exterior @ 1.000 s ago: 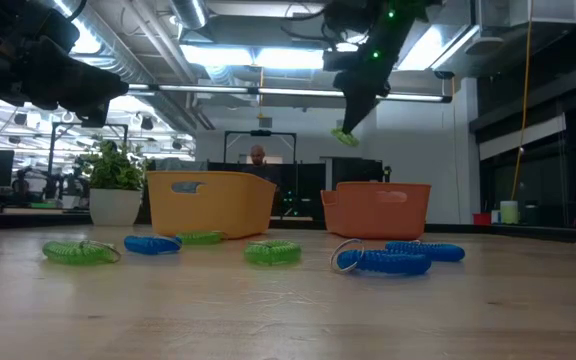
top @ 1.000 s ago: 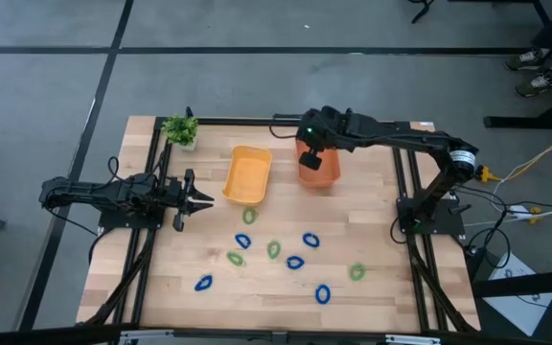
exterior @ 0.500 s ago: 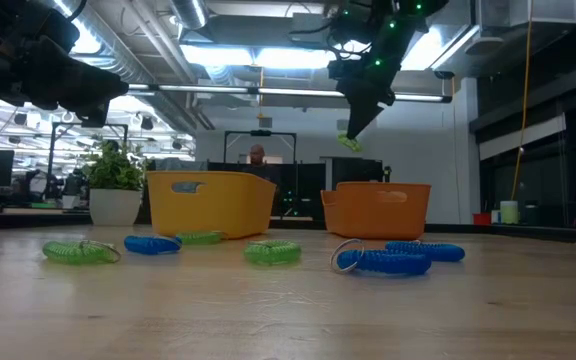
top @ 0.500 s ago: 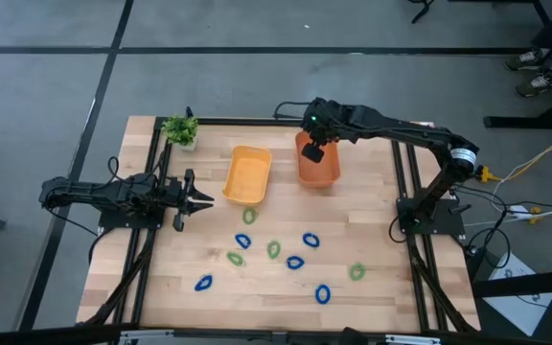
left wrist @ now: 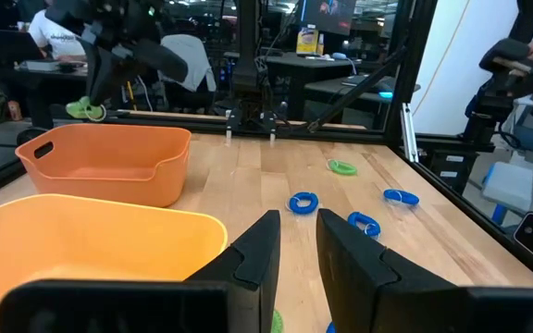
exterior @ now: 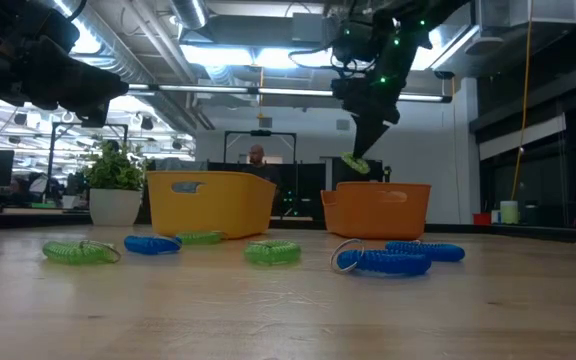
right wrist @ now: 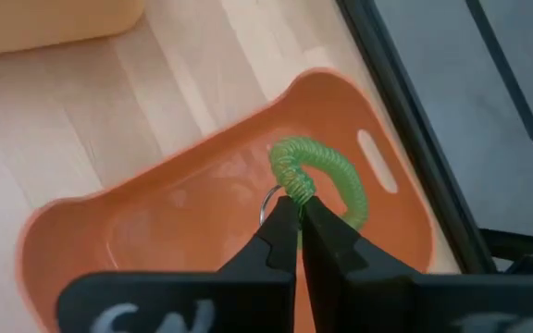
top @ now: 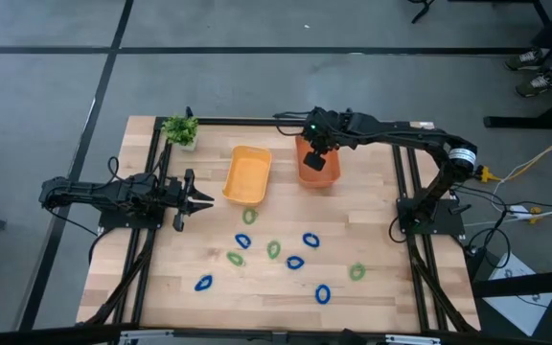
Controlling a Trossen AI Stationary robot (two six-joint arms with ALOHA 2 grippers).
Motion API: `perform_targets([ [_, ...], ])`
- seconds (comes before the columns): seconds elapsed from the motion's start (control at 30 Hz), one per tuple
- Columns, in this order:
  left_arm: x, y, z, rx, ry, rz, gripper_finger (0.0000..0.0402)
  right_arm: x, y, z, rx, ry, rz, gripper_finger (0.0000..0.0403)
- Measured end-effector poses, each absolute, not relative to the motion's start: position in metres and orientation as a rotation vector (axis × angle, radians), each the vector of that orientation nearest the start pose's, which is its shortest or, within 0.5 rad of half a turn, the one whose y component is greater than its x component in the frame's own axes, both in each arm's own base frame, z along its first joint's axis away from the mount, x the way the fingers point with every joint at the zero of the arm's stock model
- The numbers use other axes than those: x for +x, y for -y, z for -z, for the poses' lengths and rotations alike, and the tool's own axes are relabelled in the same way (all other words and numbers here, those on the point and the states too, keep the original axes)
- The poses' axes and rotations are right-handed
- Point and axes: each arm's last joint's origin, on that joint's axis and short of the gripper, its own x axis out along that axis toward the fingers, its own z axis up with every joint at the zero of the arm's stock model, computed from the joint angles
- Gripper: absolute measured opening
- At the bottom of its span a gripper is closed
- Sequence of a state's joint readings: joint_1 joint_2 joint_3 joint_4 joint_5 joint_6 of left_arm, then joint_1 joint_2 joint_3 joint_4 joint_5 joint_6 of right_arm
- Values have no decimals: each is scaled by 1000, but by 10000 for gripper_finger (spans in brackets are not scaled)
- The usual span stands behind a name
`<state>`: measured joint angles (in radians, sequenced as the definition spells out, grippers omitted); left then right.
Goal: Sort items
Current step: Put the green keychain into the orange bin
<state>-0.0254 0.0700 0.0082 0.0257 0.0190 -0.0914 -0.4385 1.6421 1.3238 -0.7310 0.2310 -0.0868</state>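
Note:
My right gripper [right wrist: 296,208] hangs over the orange bin [top: 332,178] at the table's far side, shut on a green coiled ring [right wrist: 327,171]. In the low view the green coiled ring [exterior: 356,163] sits just above the orange bin's rim [exterior: 378,186]. Several blue and green rings lie flat on the near half of the table, among them a green one [top: 248,217] and a blue one [top: 323,294]. My left gripper [top: 202,199] waits open at the table's left side, pointing level toward the right. My right gripper pinches the green ring's coil between its two fingertips, at the spot beside its small metal loop [right wrist: 291,190]. The fingers slant down from above. The ring sticks out beyond the fingertips, lifted clear, over the inside of the orange bin.
A yellow bin [top: 247,176] stands left of the orange one. A small leafy plant [top: 180,129] stands at the far left corner. Black frame rails [top: 405,192] run along both table sides. A person [exterior: 257,155] shows in the room beyond the table.
My right gripper has gone down toward the orange bin with the green ring, staying shut on it. The ring now hangs just above the bin's rim, lower than before.

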Motion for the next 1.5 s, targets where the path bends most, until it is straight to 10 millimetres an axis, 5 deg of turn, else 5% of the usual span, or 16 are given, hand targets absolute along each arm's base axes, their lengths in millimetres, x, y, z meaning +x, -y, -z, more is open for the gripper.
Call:
perform_targets([
  [0.43,101,3,-163,-91,-38,43,70,296,147,-231,38,-1129,552,7],
  [0.93,101,3,-163,-91,-38,43,70,296,147,-231,40,-1126,558,50],
  [1.5,101,3,-163,-91,-38,43,70,297,148,-232,38,-1106,560,53],
])
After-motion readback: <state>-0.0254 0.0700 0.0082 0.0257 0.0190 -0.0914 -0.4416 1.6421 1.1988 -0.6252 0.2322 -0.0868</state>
